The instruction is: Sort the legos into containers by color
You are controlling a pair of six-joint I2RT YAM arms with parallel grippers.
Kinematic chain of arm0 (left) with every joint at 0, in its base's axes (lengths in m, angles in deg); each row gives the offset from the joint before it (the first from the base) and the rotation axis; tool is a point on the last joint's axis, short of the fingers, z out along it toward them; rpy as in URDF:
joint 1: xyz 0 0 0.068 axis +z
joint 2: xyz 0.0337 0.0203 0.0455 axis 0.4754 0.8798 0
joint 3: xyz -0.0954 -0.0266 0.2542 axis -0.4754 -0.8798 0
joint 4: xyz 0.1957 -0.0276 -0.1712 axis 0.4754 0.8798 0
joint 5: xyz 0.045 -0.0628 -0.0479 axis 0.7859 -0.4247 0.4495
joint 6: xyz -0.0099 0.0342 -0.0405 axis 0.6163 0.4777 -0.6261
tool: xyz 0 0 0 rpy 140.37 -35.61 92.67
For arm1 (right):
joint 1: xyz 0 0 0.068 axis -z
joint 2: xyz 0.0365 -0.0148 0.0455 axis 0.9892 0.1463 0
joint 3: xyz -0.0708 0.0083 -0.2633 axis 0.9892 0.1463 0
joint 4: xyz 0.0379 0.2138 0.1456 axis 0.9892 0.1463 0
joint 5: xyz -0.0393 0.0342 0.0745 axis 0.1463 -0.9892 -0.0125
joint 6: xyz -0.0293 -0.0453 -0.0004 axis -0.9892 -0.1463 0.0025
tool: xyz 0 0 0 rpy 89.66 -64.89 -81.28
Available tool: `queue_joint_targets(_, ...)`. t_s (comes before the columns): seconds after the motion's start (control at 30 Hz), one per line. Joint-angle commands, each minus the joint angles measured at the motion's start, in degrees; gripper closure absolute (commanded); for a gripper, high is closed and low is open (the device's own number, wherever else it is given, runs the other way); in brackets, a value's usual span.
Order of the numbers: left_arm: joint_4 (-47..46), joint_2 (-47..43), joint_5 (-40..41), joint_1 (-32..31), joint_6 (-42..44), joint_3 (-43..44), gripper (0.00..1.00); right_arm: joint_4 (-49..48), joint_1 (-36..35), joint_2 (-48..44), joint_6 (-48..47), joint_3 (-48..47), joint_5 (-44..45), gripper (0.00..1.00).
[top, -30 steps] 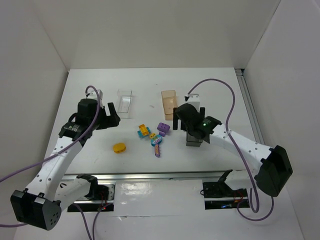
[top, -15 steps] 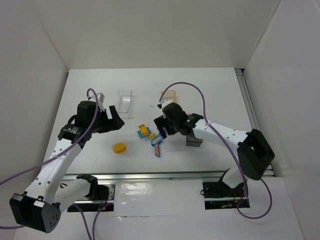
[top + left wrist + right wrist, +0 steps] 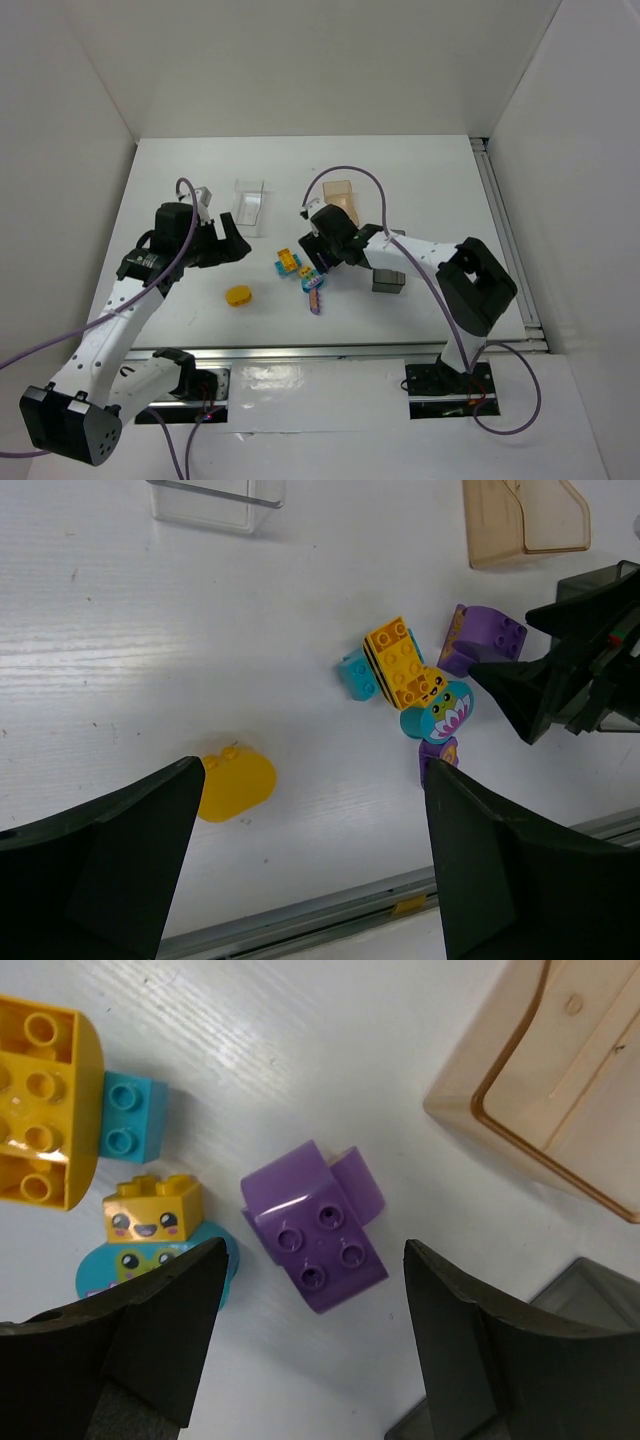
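Note:
The legos lie in a cluster at the table's middle: a yellow-orange brick (image 3: 400,662), a small teal brick (image 3: 355,673), a purple brick (image 3: 315,1225), a teal piece with a yellow face brick (image 3: 150,1210) and a thin purple piece (image 3: 316,297). A rounded yellow piece (image 3: 238,295) lies apart at the left. My right gripper (image 3: 315,1335) is open, low over the purple brick, one finger on each side, not touching it. My left gripper (image 3: 310,880) is open and empty, above and left of the cluster. The clear bin (image 3: 250,205), orange bin (image 3: 340,195) and dark grey bin (image 3: 388,281) look empty.
The orange bin (image 3: 545,1090) lies just beyond the purple brick, and the dark grey bin (image 3: 575,1295) is close at the right finger. A metal rail (image 3: 330,350) runs along the table's near edge. White walls enclose the table.
My right arm has swung left from over the dark grey bin to over the purple brick in the cluster. My left arm has barely moved.

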Motion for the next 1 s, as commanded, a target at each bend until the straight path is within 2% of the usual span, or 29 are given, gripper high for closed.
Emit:
queue_joint_targets(0.0,-0.8,-0.1,-1.6,-0.1,-0.9,-0.1,0.03,-3.6,1.4,1.7,-2.3,-3.5,1.1,0.22)
queue_joint_targets(0.17,-0.8,0.5,-1.6,-0.6,-0.9,-0.1,0.03,-3.6,1.4,3.1,-2.3,-4.6,1.1,0.42)
queue_joint_targets(0.23,-0.8,0.5,-2.5,-0.6,-0.9,-0.1,0.03,-3.6,1.4,3.1,-2.3,-4.6,1.1,0.47)
queue_joint_targets(0.57,-0.2,0.5,-4.4,-0.6,0.7,2.8,0.01,-1.5,1.9,3.8,-1.8,-4.8,0.6,0.45)
queue_joint_targets(0.7,-0.9,1.0,-6.1,-0.6,2.2,3.4,0.03,-0.9,1.9,1.9,0.7,-4.2,-1.8,0.59)
queue_joint_targets(0.73,-0.9,1.0,-6.1,-1.3,3.0,3.4,0.03,-0.9,2.5,1.2,2.1,-4.2,-2.6,0.65)
queue_joint_targets(0.8,-1.8,1.5,-6.7,-2.6,3.9,3.4,0.04,0.5,2.5,-0.7,4.0,-4.2,-5.5,0.65)
queue_joint_targets(0.97,-6.7,0.1,-14.2,-3.2,6.6,2.6,0.13,2.3,4.6,-11.7,12.6,-4.7,-14.0,0.66)
